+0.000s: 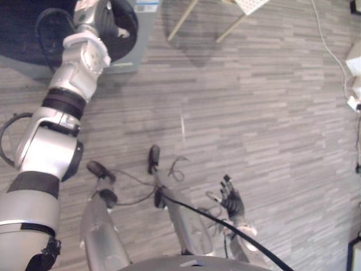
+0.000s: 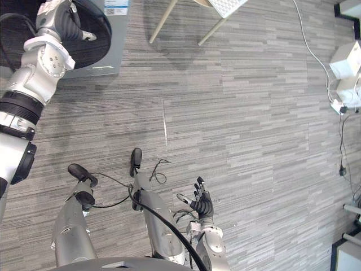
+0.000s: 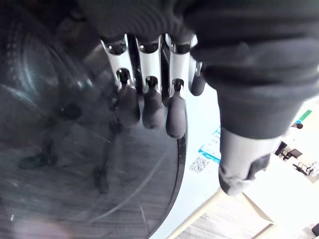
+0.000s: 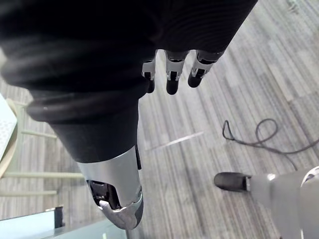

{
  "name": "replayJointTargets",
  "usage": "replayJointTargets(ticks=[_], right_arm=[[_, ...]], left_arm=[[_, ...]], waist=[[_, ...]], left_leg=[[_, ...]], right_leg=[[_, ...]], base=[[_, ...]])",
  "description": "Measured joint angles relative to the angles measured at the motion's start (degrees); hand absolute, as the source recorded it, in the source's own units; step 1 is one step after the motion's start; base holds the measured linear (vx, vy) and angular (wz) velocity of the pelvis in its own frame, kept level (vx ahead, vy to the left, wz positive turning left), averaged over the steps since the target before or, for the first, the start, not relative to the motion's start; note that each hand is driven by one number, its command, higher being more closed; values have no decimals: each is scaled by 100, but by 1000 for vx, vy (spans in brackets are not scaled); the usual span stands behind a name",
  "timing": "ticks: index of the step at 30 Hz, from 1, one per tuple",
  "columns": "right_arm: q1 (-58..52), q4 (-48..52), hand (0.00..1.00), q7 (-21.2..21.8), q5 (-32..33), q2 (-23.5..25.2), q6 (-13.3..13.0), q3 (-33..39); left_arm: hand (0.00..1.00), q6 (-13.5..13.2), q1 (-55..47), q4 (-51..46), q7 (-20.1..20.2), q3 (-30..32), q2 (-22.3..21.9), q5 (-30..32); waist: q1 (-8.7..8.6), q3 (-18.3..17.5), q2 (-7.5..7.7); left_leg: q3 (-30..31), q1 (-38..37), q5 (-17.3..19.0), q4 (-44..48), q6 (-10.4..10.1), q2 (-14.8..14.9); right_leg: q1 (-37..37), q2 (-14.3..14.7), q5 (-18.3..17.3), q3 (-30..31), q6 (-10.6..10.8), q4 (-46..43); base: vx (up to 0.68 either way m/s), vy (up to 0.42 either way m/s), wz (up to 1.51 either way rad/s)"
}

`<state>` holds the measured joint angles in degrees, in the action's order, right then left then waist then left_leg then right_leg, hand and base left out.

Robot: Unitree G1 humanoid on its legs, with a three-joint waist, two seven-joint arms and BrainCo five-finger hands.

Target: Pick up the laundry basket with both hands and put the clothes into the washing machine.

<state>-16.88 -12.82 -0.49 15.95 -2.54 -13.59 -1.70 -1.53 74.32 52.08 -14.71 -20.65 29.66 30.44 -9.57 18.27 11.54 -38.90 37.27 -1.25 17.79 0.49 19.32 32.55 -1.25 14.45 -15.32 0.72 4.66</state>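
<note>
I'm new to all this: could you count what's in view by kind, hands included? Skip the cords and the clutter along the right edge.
Robot hands: 2 (left hand at the round door, right hand low over the floor)
Washing machine: 1
Wooden-legged stand: 1
White latticed thing above its legs: 1
Total: 5

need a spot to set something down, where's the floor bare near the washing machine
Free: the wide floor between the washing machine, the wooden legs and the white boxes. Crowded: the machine's door, with the open left robot hand at it, and around the boxes. The open right robot hand hangs low.
</note>
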Motion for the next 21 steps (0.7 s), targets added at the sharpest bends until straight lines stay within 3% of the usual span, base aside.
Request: replayJointTargets(ticks=[3, 5, 7, 10, 11, 13, 15, 16, 18, 19, 20, 21], right_arm=[[9, 56, 0, -18, -14, 80, -34, -12], [17, -145, 0, -118, -64, 152, -24, -9], [29, -629, 0, -162, -240, 147, 46, 55], [192, -1354, 0, -174, -507, 125, 180, 368], [306, -1782, 0, -204, -520, 77, 271, 581], [447, -2265, 0, -218, -494, 22, 353, 917], [483, -2714, 0, -228, -516, -137, 381, 1033], [500, -2794, 0, -222, -513, -167, 381, 1034], [627, -2981, 0, -216, -513, -315, 386, 1069], [624, -3068, 0, -209, -513, -350, 381, 1073], [610, -3096, 0, -200, -511, -370, 388, 1091], [530, -3090, 0, -197, -510, -305, 383, 1102]], left_arm=[[0, -203, -934, -533, -177, 563, -185, -105], [0, -402, -1954, -1101, -239, 968, -562, -422], [0, -432, -3458, -1124, -197, 1306, -1174, -1025], [0, -430, -5236, -1099, -94, 1397, -1749, -1421], [0, -431, -6007, -1096, -35, 1395, -2033, -1604], [0, -445, -6937, -1095, 23, 1433, -2293, -1912], [0, -609, -7907, -1144, 61, 1742, -2485, -2307], [0, -634, -8129, -1213, 66, 1852, -2531, -2425], [0, -752, -8770, -1465, 105, 2067, -2575, -2723], [0, -812, -8907, -1564, 123, 2095, -2558, -2811], [0, -883, -8956, -1572, 141, 2111, -2539, -2863], [0, -884, -8971, -1501, 198, 2173, -2555, -2914]], waist=[[77, 16, -30], [234, 12, -64], [335, -13, -289], [413, -147, -634], [522, -228, -817], [663, -330, -1016], [793, -412, -1034], [811, -446, -1087], [813, -536, -1237], [812, -549, -1257], [807, -573, -1285], [791, -578, -1291]], left_leg=[[112, -269, 3, -32, 18, -84], [138, -586, 49, -119, -6, -179], [297, -1015, 151, -196, -58, -335], [475, -1310, 215, -300, -67, -541], [626, -1361, 273, -301, -65, -641], [938, -1515, 348, -318, -21, -844], [1386, -2021, 645, -431, -11, -1245], [1501, -2126, 654, -486, -4, -1314], [1864, -2424, 644, -883, 16, -1508], [2072, -2644, 617, -1065, 56, -1598], [2364, -2767, 440, -1125, 191, -1606], [2813, -2807, 455, -1052, 218, -1624]], right_leg=[[-326, -50, -27, -131, 34, 0], [-636, -100, -120, -157, 86, 0], [-1148, -189, -311, -302, 106, -2], [-1438, -347, -584, -457, 157, -200], [-1473, -454, -802, -588, 203, -467], [-1560, -726, -1285, -825, 291, -1144], [-1906, -1240, -1959, -1044, 251, -2218], [-1887, -1337, -1955, -992, 191, -2550], [-1618, -1461, -1567, -399, -448, -3614], [-1505, -1456, -1321, -62, -639, -4044], [-1364, -1257, -1505, 386, -355, -4476], [-1316, -809, -2152, 861, -123, -4533]], base=[[132, 68, 25], [129, 73, 16], [170, 79, 35], [186, 127, 43], [101, 121, 63], [132, 170, 96], [141, 146, 121], [75, 88, 91], [54, 185, 86], [131, 169, 113], [187, 8, 149], [180, -44, 160]])
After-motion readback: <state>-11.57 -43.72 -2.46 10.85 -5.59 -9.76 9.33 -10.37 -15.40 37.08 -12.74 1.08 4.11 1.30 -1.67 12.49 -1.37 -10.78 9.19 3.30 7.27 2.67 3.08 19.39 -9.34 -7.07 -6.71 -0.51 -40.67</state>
